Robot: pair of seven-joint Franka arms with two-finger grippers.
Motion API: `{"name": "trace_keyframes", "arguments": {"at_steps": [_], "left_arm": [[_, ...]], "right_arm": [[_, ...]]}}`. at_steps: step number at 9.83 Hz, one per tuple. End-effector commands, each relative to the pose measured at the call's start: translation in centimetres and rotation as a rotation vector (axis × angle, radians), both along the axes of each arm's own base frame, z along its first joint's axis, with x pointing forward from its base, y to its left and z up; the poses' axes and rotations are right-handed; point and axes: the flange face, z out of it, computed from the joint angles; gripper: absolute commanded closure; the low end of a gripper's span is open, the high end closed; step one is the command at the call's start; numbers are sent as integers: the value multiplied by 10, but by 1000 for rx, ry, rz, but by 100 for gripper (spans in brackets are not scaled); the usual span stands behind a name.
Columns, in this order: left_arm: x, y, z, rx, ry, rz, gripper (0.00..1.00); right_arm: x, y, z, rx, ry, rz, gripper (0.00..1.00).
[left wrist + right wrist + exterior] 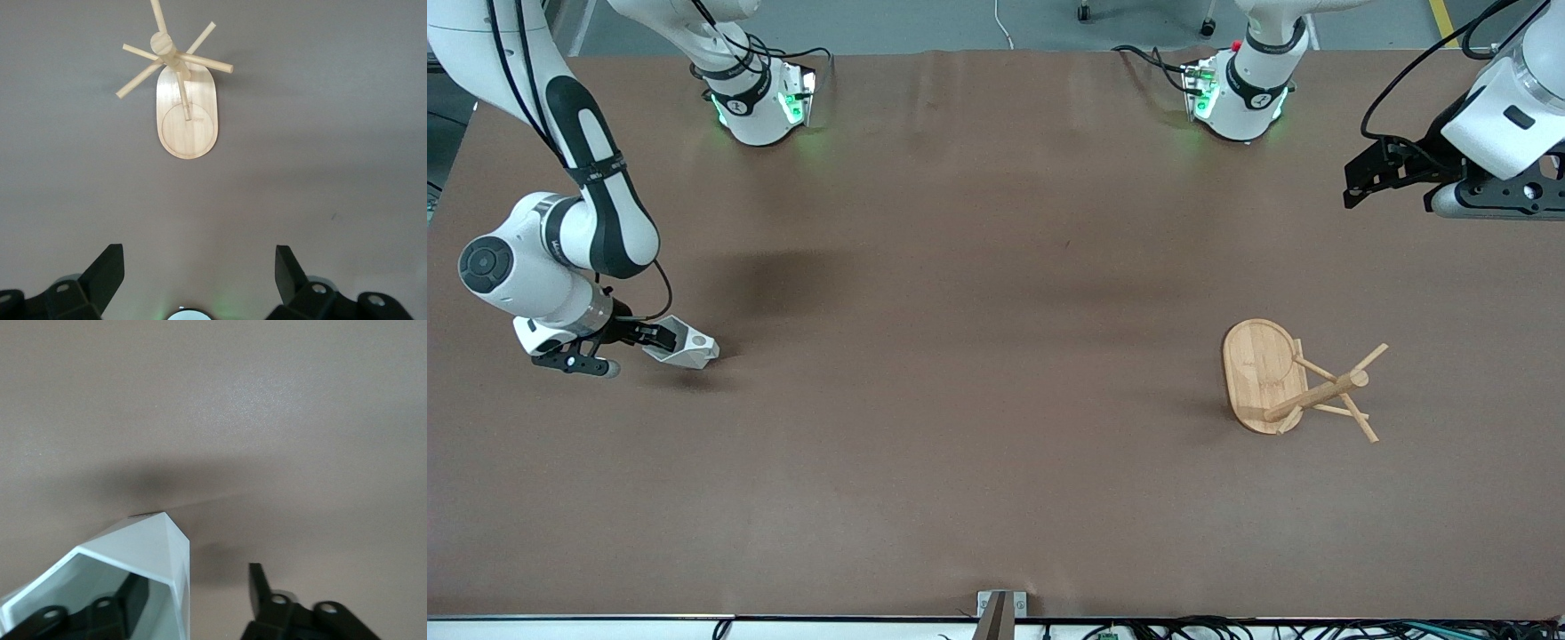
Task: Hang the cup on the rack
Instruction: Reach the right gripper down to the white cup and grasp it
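I had the right gripper (660, 339) half-closed astride the cup's (685, 349) wall; next, squeeze and lift toward the rack (1294, 384). The left gripper (199, 277) waited wide open, empty.

White cup (690, 348) upright; rack (1294, 380) upright (bamboo).

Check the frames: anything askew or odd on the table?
The small white faceted cup stands upright at the right arm's end, with the right pincer straddling its wall, one finger inside the mouth. The light bamboo mug rack near the left arm's end appears upright. Nothing spilled or damaged.
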Motion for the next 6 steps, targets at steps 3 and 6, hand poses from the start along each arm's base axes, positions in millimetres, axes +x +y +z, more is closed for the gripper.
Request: {"name": "trace_keyframes", "arguments": {"at_steps": [3,6], "left_arm": [[4,-8,-13,-18,37,2,0],[4,-7,-13,-8,35,-2,0]], "right_arm": [[-1,0,-9,10,5,9,60],[1,-1,-6,11,6,7,99]]}}
